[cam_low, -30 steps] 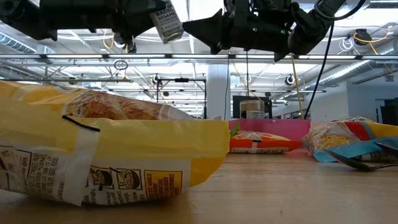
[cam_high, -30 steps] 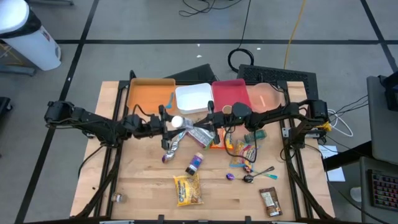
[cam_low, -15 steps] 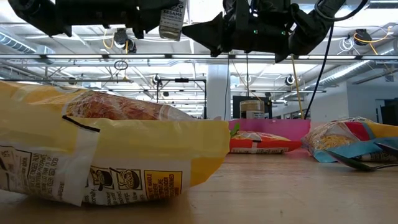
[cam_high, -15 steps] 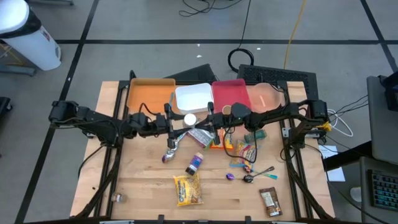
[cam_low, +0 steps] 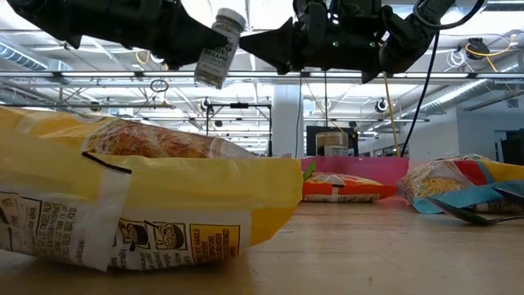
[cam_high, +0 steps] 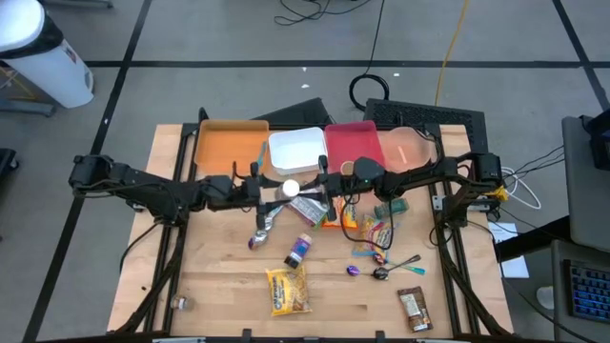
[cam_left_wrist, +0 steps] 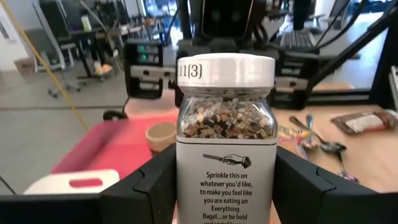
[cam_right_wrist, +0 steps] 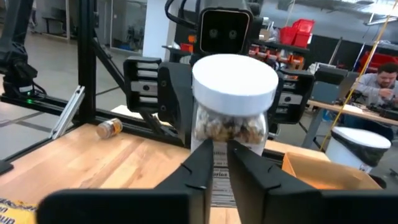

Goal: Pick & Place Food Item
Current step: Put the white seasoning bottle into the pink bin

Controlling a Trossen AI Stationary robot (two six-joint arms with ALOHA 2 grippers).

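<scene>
Beside white tray [cam_high: 294,150], left tool [cam_high: 270,189] gripping seasoning jar [cam_high: 292,187], yellow bag [cam_high: 288,290] below.

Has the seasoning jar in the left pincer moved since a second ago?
Yes. In the high view the seasoning jar, held by the left pincer, has moved toward the white tray. In the low view it now hangs lower.

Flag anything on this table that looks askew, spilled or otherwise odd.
The seasoning jar hangs tilted in mid-air, clamped by the left gripper above the table, with the right gripper right against it. A small bottle lies on its side among scattered snack packets. Nothing looks spilled.
</scene>
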